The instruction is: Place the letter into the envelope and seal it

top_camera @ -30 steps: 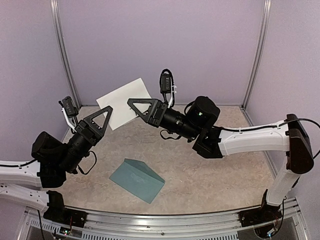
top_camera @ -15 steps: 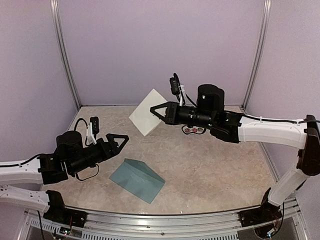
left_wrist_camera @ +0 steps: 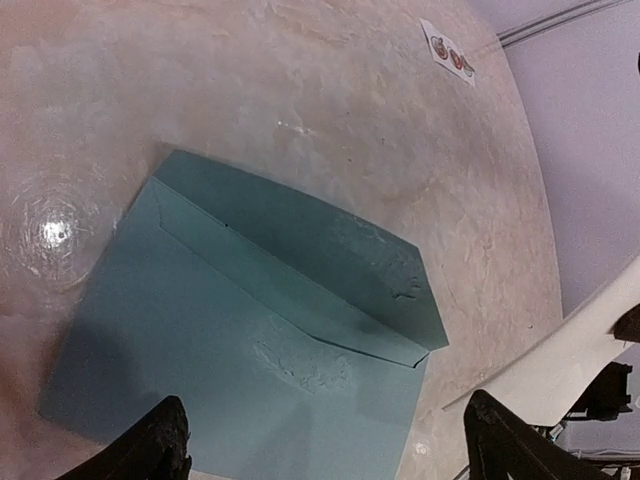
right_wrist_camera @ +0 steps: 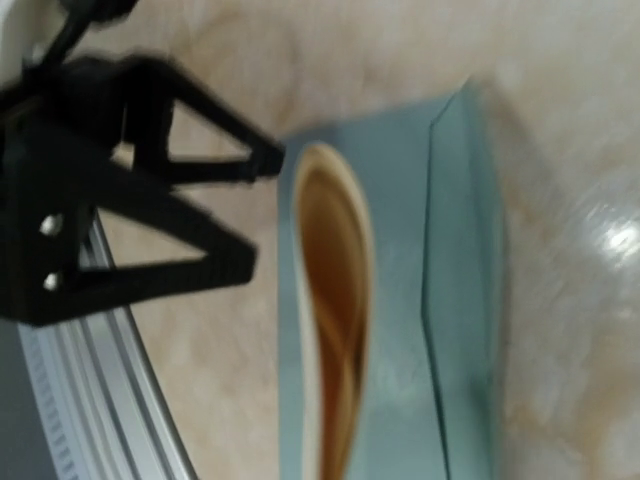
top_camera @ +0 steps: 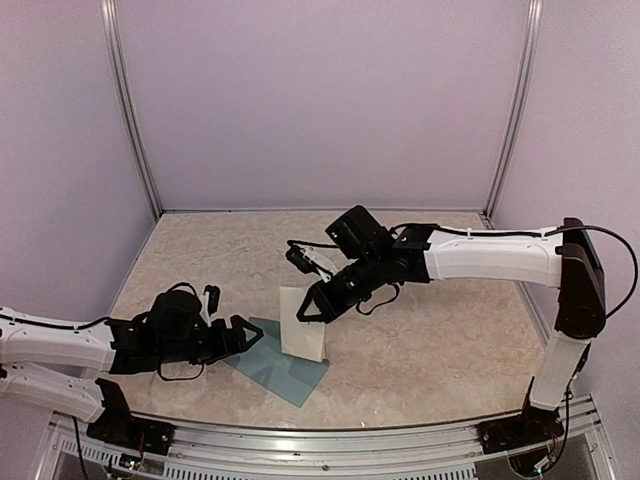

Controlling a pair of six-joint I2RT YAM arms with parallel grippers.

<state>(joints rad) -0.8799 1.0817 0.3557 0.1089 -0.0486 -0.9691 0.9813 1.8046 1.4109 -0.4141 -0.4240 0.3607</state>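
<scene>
Beige table (top_camera: 450,340), letter (top_camera: 302,325) upright over envelope (top_camera: 268,362)

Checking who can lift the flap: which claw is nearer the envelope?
Left. The left claw sits low at the envelope's edge; the right claw grips the letter's top, higher above it.

I'm seeing the left arm (top_camera: 50,345) and right arm (top_camera: 490,258) wearing white link shells with rounded black joint housings and thin black cables looping alongside, while the left gripper (left_wrist_camera: 325,440) is showing black triangular-framed fingers (right_wrist_camera: 60,250) bearing silver screws.
</scene>
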